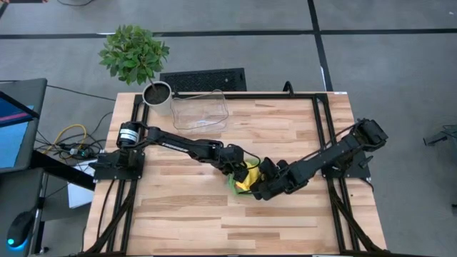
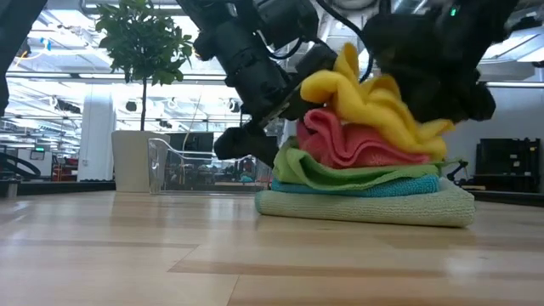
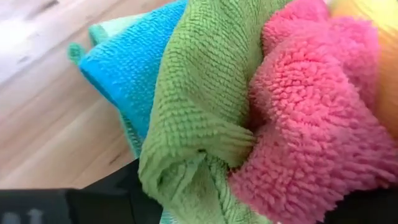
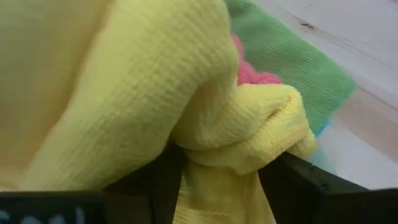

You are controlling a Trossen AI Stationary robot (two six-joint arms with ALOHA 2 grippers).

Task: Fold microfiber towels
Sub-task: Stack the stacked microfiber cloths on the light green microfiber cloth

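A stack of microfiber towels lies mid-table. A pale sage towel [image 2: 365, 209] is flat on the wood, with blue [image 2: 408, 188], green [image 2: 331, 172] and pink [image 2: 348, 140] towels above it. A crumpled yellow towel [image 2: 374, 102] sits on top with one peak sticking up. My left gripper [image 1: 234, 170] is at the stack's left side, open, with green [image 3: 193, 124] and pink [image 3: 311, 124] cloth between its fingers. My right gripper [image 1: 258, 184] is at the stack's right side, open around a yellow fold [image 4: 249, 130]. My left gripper slants down at the stack from the table's left. A bunched fold of the green towel [image 3: 186, 171] and the pink towel's edge [image 3: 280, 186] lie between its spread fingers. They are not pinched, and I cannot tell whether they touch the fingers. My right gripper slants down from the table's right. A rolled fold of the yellow towel [image 4: 242, 155] lies between its spread fingers [image 4: 298, 186] and against their inner sides, not pinched. The yellow towel rests on the pink one.
A clear plastic bin [image 1: 200, 111] stands at the table's far edge, left of centre, next to a potted plant [image 1: 157, 93]. Bare wood lies along the near edge and on both sides of the stack.
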